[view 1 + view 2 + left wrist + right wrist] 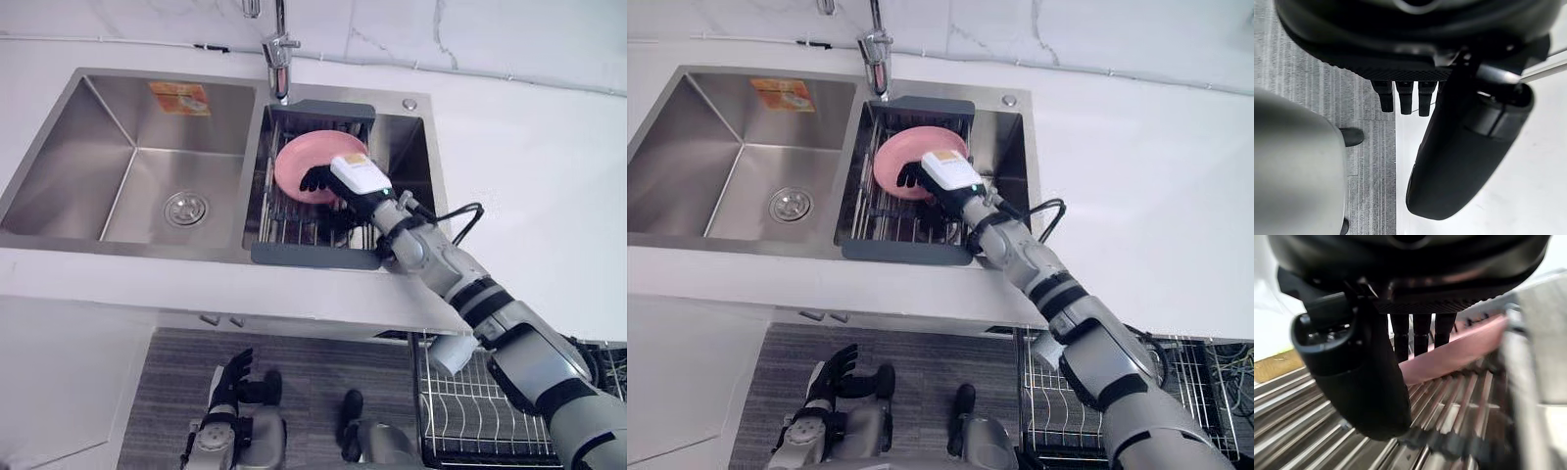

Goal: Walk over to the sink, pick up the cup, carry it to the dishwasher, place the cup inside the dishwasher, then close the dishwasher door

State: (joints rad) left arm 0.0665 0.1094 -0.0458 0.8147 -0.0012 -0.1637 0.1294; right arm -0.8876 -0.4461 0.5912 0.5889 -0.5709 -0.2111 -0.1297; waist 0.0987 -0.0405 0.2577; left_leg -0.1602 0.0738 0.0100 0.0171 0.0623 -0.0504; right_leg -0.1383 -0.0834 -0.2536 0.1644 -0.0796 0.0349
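Right wrist view shows the right hand (pixel 1440 291) spread open, fingers (pixel 1421 333) straight and thumb held apart, gripping nothing. The pink dish (pixel 1464 352) lies just beyond the fingertips, its rim seen edge-on as a slanting band running crosswise to them. From the head views, that dish leans tilted in the wire rack (pixel 294 223) beneath the hand, round face turned up toward the palm, while the left hand (pixel 233 380) hangs well apart, fingers relaxed and empty.

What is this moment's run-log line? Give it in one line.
phase: reach at sink | right hand: open, over pink dish in rack | left hand: open, low, idle
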